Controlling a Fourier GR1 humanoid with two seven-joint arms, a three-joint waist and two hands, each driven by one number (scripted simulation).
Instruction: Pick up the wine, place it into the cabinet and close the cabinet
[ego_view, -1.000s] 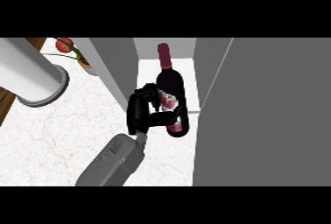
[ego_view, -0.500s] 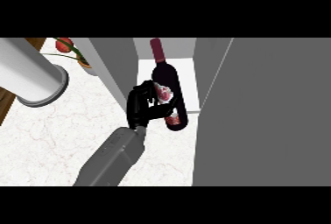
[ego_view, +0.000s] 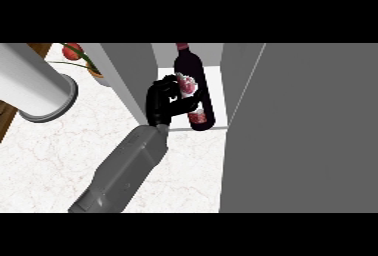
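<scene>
1. One wine bottle (ego_view: 193, 65), dark glass with a pink-and-white label, sits inside the open cabinet (ego_view: 133, 75). Its neck points towards the back and its base is near the front lip of the white shelf (ego_view: 216, 80). I cannot tell whether the base is resting on the shelf.
2. Wrapped round the bottle's middle from the left side is the left hand (ego_view: 161, 102). Its black fingers (ego_view: 177, 81) curl over the label, and the thumb hooks across lower down, just above a second small label.
3. Behind the hand, the grey forearm (ego_view: 125, 170) runs down and to the left, to the lower edge of the view.
4. Framing the bottle, the cabinet's grey side wall stands to the left of the hand. The cabinet door (ego_view: 310, 140) hangs wide open on the right and fills most of that side.
5. Below and to the left of the cabinet spreads the white marbled counter (ego_view: 59, 160).
6. On the counter, well apart from the bottle, a large pale cylinder (ego_view: 33, 82) with a flanged end rises out of the upper left corner. A red flower (ego_view: 72, 51) with a green stem shows just behind it.
</scene>
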